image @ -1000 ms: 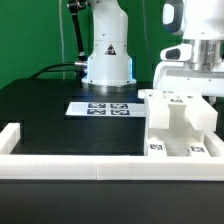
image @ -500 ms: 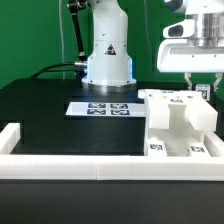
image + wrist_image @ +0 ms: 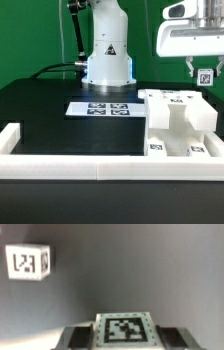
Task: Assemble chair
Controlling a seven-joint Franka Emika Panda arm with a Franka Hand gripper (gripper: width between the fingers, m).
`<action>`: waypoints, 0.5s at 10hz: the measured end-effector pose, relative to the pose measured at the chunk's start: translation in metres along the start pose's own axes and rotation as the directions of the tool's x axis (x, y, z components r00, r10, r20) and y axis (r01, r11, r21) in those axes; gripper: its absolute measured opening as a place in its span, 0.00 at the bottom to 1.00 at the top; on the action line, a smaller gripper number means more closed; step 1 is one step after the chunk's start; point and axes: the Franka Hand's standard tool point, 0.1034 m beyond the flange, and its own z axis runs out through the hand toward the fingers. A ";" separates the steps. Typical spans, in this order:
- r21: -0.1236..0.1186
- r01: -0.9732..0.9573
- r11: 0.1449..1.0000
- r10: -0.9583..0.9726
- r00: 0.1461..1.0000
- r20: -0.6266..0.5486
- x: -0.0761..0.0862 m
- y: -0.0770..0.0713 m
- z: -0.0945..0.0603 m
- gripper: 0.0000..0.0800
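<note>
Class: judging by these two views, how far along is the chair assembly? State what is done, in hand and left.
Done: several white parts stand joined as a blocky chair body at the exterior view's right. In hand: the gripper is shut on a small tagged piece, held above that body. Left: lowering this piece and fitting it on; whether more parts remain cannot be told.

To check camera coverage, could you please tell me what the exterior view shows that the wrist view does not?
Only the exterior view: the whole of the chunky white plastic chair assembly (the wrist view has just its edge), the flat white marker board, the long white border wall and the arm's white base. Only the wrist view: a white tagged block I cannot match elsewhere. Both: the tool shut on a small white tagged piece.
</note>
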 end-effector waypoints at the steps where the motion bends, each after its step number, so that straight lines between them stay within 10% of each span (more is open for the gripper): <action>1: 0.004 0.012 1.000 -0.012 1.000 -0.015 0.010 0.000 -0.003 0.36; 5: 0.001 0.008 1.000 -0.008 1.000 -0.011 0.007 0.001 -0.001 0.36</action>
